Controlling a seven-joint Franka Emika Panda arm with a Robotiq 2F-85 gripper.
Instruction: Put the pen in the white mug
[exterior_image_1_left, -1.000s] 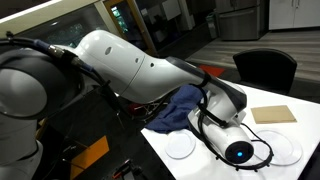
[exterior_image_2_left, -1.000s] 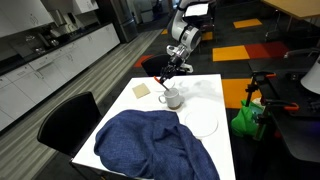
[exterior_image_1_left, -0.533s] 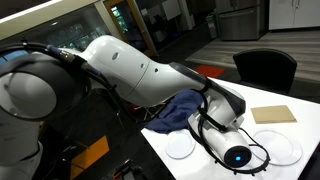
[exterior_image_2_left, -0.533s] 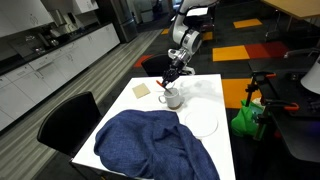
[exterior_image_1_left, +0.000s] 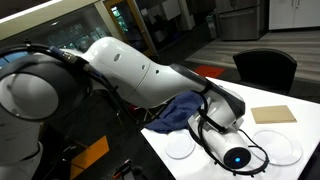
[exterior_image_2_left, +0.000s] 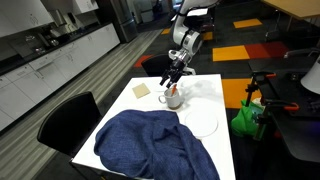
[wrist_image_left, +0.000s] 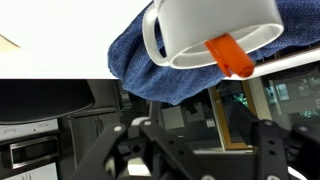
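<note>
The white mug (exterior_image_2_left: 173, 98) stands on the white table, between the blue cloth and the tan square. In the upside-down wrist view the mug (wrist_image_left: 215, 30) fills the top, and the orange-red pen (wrist_image_left: 231, 54) leans out over its rim, its lower part inside. My gripper (exterior_image_2_left: 178, 76) hangs just above the mug. In the wrist view the gripper (wrist_image_left: 200, 138) is open, its two fingers stand wide apart, and nothing is between them. In an exterior view the arm (exterior_image_1_left: 150, 70) hides the mug and the pen.
A crumpled blue cloth (exterior_image_2_left: 150, 145) covers the near half of the table (exterior_image_2_left: 215, 90). White plates (exterior_image_2_left: 203, 123) (exterior_image_1_left: 285, 148) lie beside the mug. A tan square (exterior_image_2_left: 141, 89) lies at the far corner. A black chair (exterior_image_2_left: 65, 120) stands at the table's side, and a green bag (exterior_image_2_left: 245, 118) is beyond the other edge.
The jaws have gone from shut on the pen to open. The pen has dropped from the gripper into the mug. The arm has hardly moved.
</note>
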